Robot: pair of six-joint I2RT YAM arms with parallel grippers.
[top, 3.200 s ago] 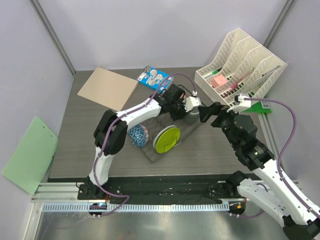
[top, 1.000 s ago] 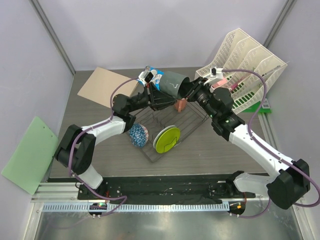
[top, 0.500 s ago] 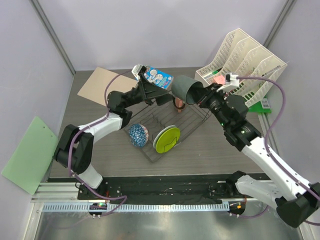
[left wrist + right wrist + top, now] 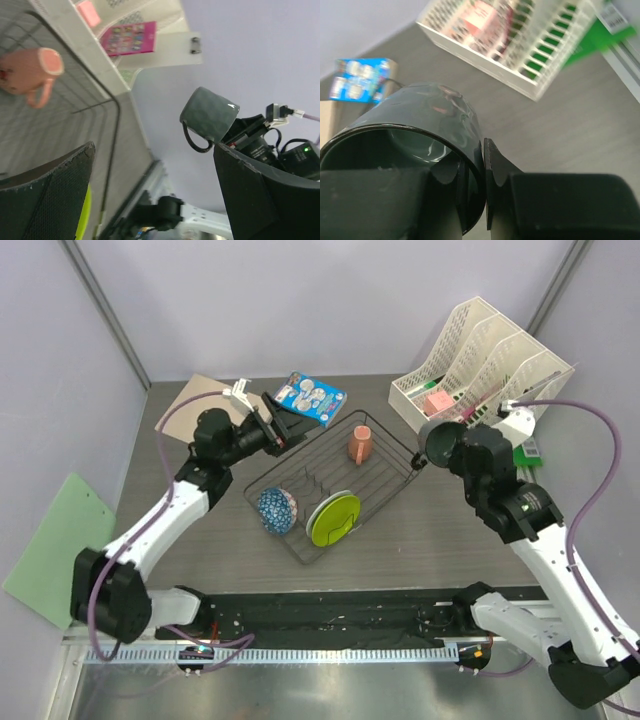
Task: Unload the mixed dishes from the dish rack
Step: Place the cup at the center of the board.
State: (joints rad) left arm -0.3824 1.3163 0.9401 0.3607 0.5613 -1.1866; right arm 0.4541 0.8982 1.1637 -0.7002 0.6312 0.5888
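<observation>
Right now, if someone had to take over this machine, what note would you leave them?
Left gripper: open, empty, by the rack's far-left edge.
Right gripper: shut on the mug, held up to the right of the rack.
In the rack: cup, bowl, green plate, white plate.
Done: mug lifted out, not yet set down.
Left: set the mug down, then unload the other four.

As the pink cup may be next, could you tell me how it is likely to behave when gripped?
The pink cup appears to stand on end on the rack wires, so a nudge is unlikely to roll it. It looks rigid and smooth, so probably slippery and breakable if dropped.
</observation>
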